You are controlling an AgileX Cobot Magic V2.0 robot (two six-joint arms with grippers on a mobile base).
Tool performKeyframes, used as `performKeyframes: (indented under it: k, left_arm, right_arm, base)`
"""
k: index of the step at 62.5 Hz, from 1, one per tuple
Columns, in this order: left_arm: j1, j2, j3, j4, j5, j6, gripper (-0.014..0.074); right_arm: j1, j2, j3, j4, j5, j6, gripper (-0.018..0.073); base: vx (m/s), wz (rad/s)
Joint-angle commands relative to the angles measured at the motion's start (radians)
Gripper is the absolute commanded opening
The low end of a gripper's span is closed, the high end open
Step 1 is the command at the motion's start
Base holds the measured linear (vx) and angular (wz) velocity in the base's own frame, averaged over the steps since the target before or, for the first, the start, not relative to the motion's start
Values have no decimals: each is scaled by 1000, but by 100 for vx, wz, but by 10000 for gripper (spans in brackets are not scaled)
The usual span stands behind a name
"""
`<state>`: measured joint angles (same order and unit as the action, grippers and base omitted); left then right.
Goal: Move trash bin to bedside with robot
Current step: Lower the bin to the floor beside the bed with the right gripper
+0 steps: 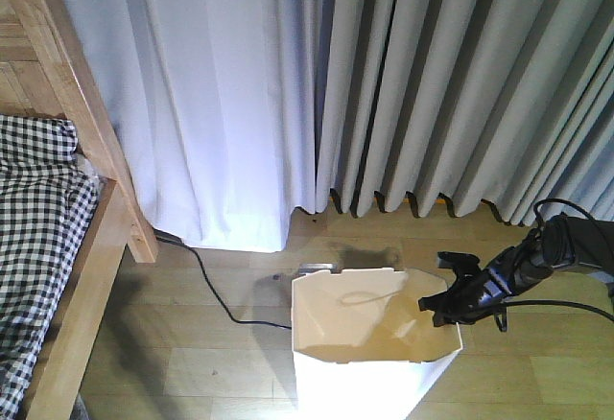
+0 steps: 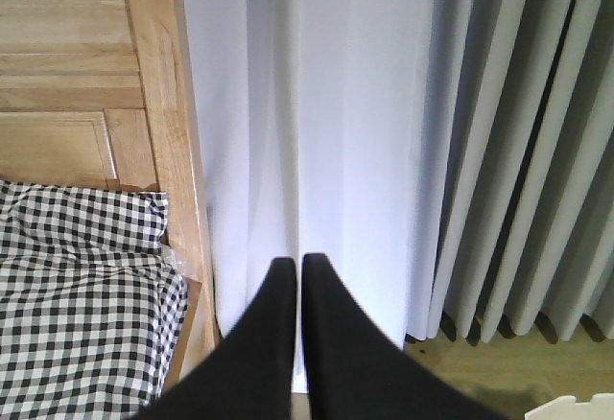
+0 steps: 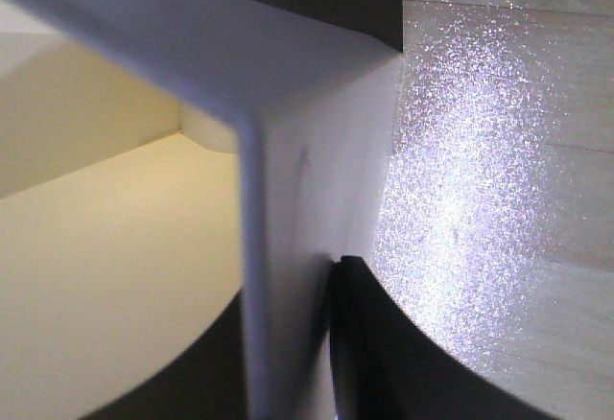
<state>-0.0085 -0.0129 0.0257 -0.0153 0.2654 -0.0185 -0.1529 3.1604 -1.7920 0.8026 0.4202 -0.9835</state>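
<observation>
The white trash bin [image 1: 369, 362] stands on the wooden floor at bottom centre, its cream inside showing. My right gripper [image 1: 447, 297] is shut on the bin's right rim; in the right wrist view the thin white wall [image 3: 288, 247] sits between the two black fingers [image 3: 384, 343]. The bed [image 1: 58, 238], with light wooden frame and black-and-white checked bedding, is at the far left, apart from the bin. My left gripper [image 2: 298, 265] is shut and empty, raised and facing the curtain; the bed also shows in the left wrist view [image 2: 86, 276], and a bit of the bin rim [image 2: 576, 408] shows at bottom right.
Long pale curtains [image 1: 384, 84] hang along the back wall down to the floor. A black cable [image 1: 216, 291] runs over the floor from the bed post toward the bin. A black cable [image 1: 576, 211] loops off my right arm.
</observation>
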Motion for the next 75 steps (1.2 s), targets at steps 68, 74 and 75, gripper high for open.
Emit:
performKeyframes:
  k: [68,74,75]
  left_arm:
    - [-6,-14,19,-3,-69,-4,-6]
    - [-6,-14,19,-3,-69,-4,-6]
    - [-6,-14,19,-3,-69,-4,-6]
  right_arm:
    - [-6,-55,-16,-6,28,-17,493]
    - [-6,-61,-16,16,52,6,493]
    - [-6,-63,-16,13,56,6,493]
  base:
    - [0,0]
    - [0,0]
    - [0,0]
